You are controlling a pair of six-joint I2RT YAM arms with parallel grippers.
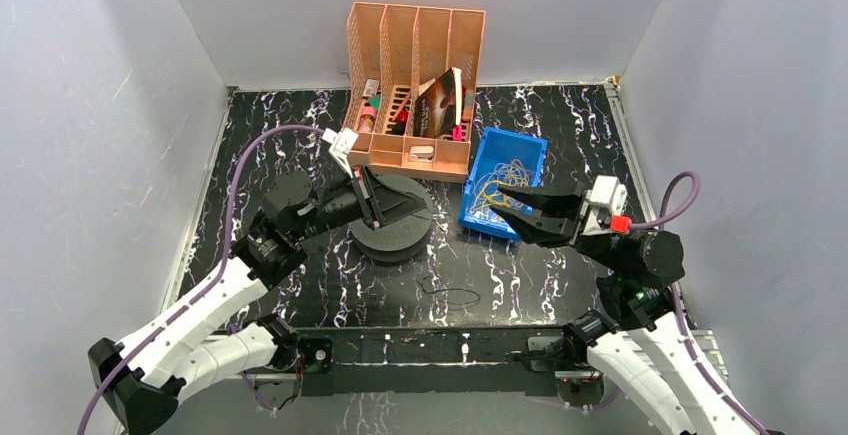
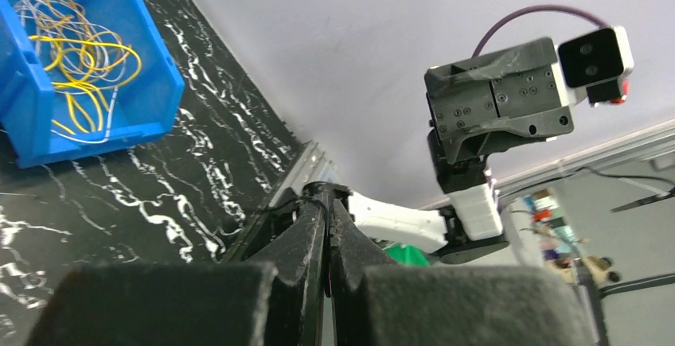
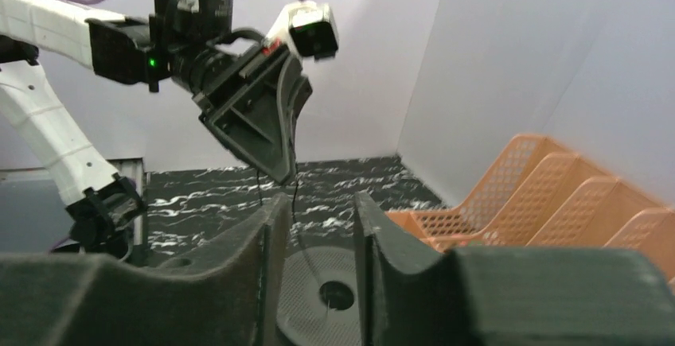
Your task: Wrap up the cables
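Note:
A thin black cable [image 2: 321,204] is pinched between the shut jaws of my left gripper [image 2: 328,200]. That gripper [image 1: 376,217] hangs over the dark grey spool [image 1: 400,235]. In the right wrist view the cable [image 3: 295,201] drops from the left gripper [image 3: 282,173] toward the spool's centre hole [image 3: 336,295]. Another stretch of black cable [image 1: 450,296] lies looped on the table in front of the spool. My right gripper [image 1: 498,204] is open and empty at the near edge of the blue bin [image 1: 532,150], pointing toward the spool [image 3: 306,298]. Yellow and white cables [image 2: 79,60] lie tangled in the bin.
An orange file rack [image 1: 415,55] with small items stands at the back behind the spool and bin; it also shows in the right wrist view [image 3: 549,195]. Grey walls close in the black marbled table [image 1: 260,135] on three sides. The arm bases sit on a rail [image 1: 430,347] at the near edge.

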